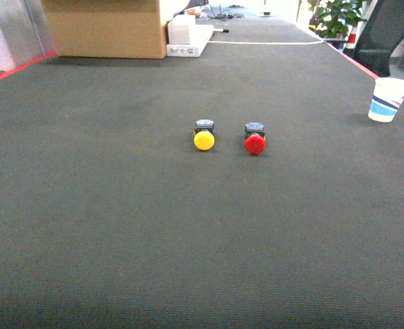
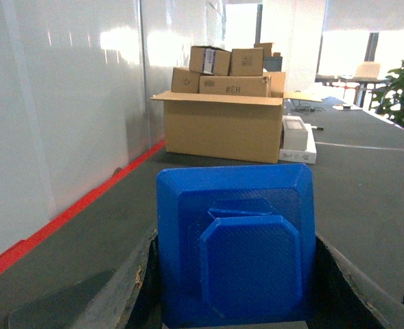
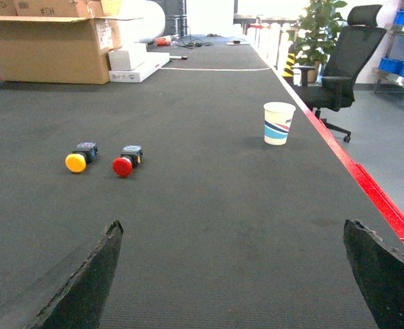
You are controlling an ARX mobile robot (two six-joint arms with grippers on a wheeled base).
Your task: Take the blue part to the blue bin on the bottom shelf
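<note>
Blue plastic is filling the space between the left gripper's (image 2: 234,301) dark jaws: the blue part (image 2: 234,247) is being clamped there, its raised octagonal face turned toward the wrist camera, and the jaws are showing only as dark edges at either side of it. Beyond the held block, well away from the claw, an open cardboard box (image 2: 222,127) is being seen on the dark matting (image 2: 366,178), with smaller cartons (image 2: 219,68) stacked behind it and a white flat box (image 2: 298,140) just beside it on the right. A red stripe (image 2: 71,212) is running along the mat's edge off to the claw's left, under a pale wall.

Over on the other arm, the right gripper (image 3: 232,274) is being held wide, its two black fingertips (image 3: 85,281) spread far apart at the bottom corners of the wrist view, with nothing between them but bare matting. Ahead of that claw and to its left, a yellow button (image 3: 76,162) and a red button (image 3: 123,166) are lying close together, apart from each other. Farther ahead and to the claw's right, a paper cup (image 3: 278,123) is standing upright near the red edge stripe, and a black office chair (image 3: 342,65) is being seen past it, off the mat.

In the head view neither gripper is being shown. The bottom shelf can be seen at the right edge of the right wrist view.
</note>
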